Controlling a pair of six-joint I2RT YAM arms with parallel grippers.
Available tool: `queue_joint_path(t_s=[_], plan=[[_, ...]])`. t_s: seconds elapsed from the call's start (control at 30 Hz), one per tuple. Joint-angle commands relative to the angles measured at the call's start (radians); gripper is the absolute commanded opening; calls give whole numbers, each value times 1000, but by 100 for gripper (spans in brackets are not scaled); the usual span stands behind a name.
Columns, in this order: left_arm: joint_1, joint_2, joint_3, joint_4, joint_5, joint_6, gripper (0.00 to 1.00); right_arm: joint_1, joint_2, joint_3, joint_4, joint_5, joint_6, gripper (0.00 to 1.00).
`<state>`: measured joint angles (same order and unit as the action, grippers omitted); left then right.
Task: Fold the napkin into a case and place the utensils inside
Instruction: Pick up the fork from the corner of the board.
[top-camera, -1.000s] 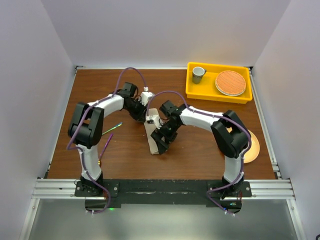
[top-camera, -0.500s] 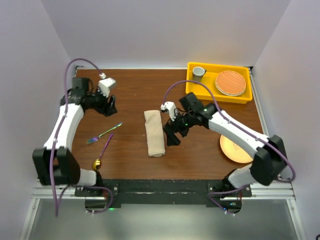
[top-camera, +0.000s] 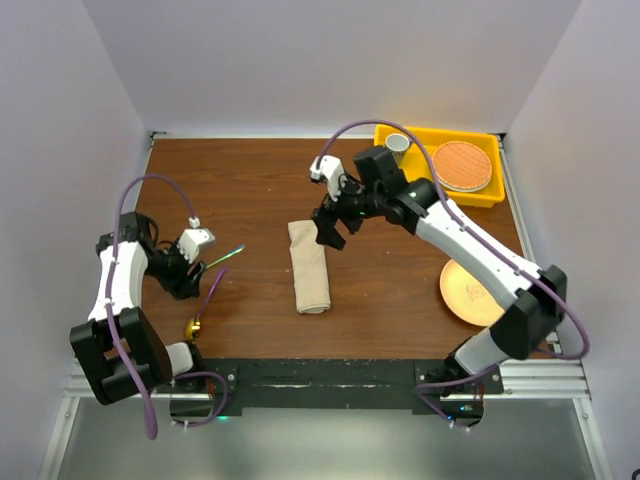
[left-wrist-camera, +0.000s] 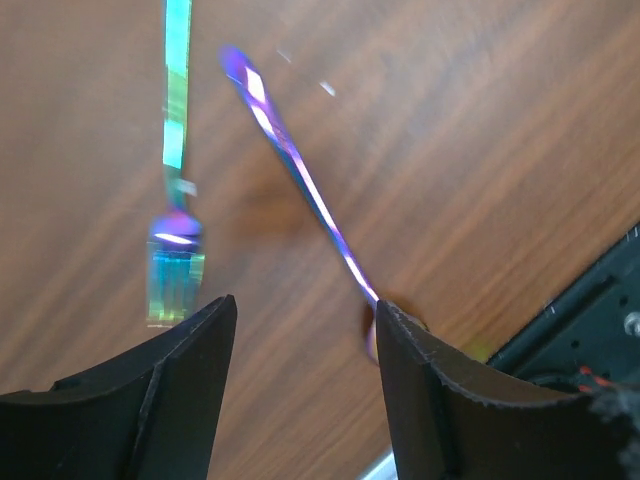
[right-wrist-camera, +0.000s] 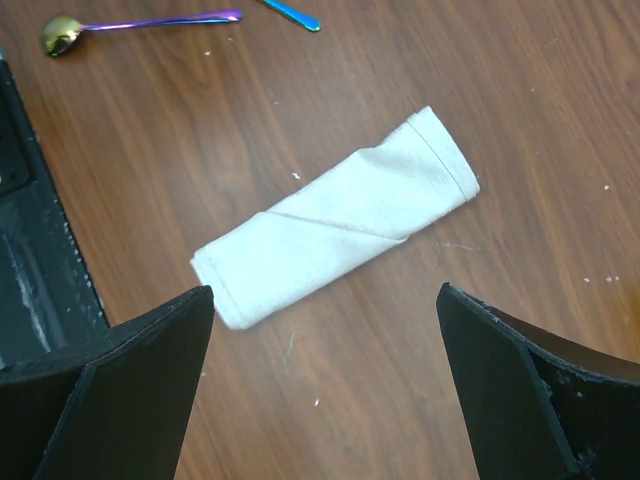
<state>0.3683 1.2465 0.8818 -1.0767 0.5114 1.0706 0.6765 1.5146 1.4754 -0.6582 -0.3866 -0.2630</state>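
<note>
The napkin (top-camera: 310, 267) lies folded as a narrow case (right-wrist-camera: 340, 225) in the middle of the table. Left of it lie the utensils: an iridescent fork (top-camera: 228, 256) (left-wrist-camera: 175, 255) and a purple-handled spoon (top-camera: 210, 292) (left-wrist-camera: 300, 180) with a gold bowl (top-camera: 192, 327). My left gripper (top-camera: 186, 280) (left-wrist-camera: 303, 310) hovers low and open over them, with bare wood between its fingers. Its right finger hides most of the spoon bowl. My right gripper (top-camera: 330, 232) (right-wrist-camera: 322, 292) hangs wide open above the table, just right of the case's far end, holding nothing.
A yellow tray (top-camera: 400, 185) at the back right holds a grey cup (top-camera: 398, 146) and a round woven mat (top-camera: 462, 165). A peach plate (top-camera: 470, 292) sits at the near right. The black base rail (top-camera: 320, 378) runs along the near edge.
Both grippers left the napkin. The left arm swung out to the far left and up over the utensils with its jaws opened. The right arm lifted back and opened fully.
</note>
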Motion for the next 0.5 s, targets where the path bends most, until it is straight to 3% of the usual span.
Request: queue_joint_path(t_s=[0.0,0.17,0.37,0.47], plan=[[6,-27,-90,29,-50,77,63,1,53,48,-43,6,24,98],[6,-2,-121,99,-105,25,62,1,81,45,-6,-14,31,98],[6,120,15,189,-86,-135,61,1,98,3,45,-55,-39,98],[8,195,106,196,-100,-130,59,1,111,2,52,-64,-55,98]])
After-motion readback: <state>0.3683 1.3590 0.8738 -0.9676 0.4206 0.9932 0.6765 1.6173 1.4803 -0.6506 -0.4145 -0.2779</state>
